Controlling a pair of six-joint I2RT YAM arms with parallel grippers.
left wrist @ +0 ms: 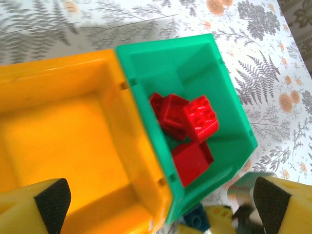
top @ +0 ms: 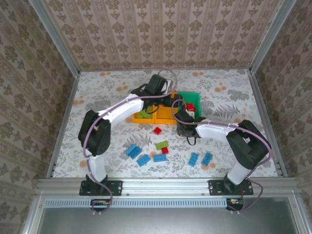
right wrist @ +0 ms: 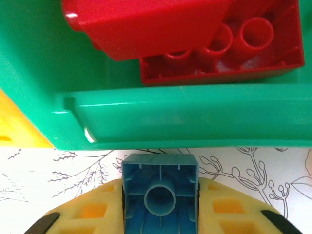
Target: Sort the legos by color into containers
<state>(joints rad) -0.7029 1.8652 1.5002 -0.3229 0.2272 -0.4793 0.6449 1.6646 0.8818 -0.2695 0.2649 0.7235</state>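
**A:** Fern-print cloth covers your table (top: 234, 92); damask wallpaper rises behind. What lies nearest the arm bases?

**B:** Loose legos (top: 143, 160), blue, lime and red, scattered, some touching. Beyond them, your right tool (right wrist: 160, 214) is clamped on a blue brick (right wrist: 160, 190), just outside the green bin (right wrist: 161, 117).

**A:** And inside?

**B:** Red bricks (left wrist: 200, 117); your left wrist view shows studs, the right wrist hollow undersides. Your left tool (left wrist: 158, 204) hangs spread wide over the orange bin (left wrist: 63, 141).

This looks like a small robotics lab cell: aluminium rails (top: 165, 184) box in wallpaper-patterned panels (top: 161, 29) around a fern-printed counter (top: 229, 92).
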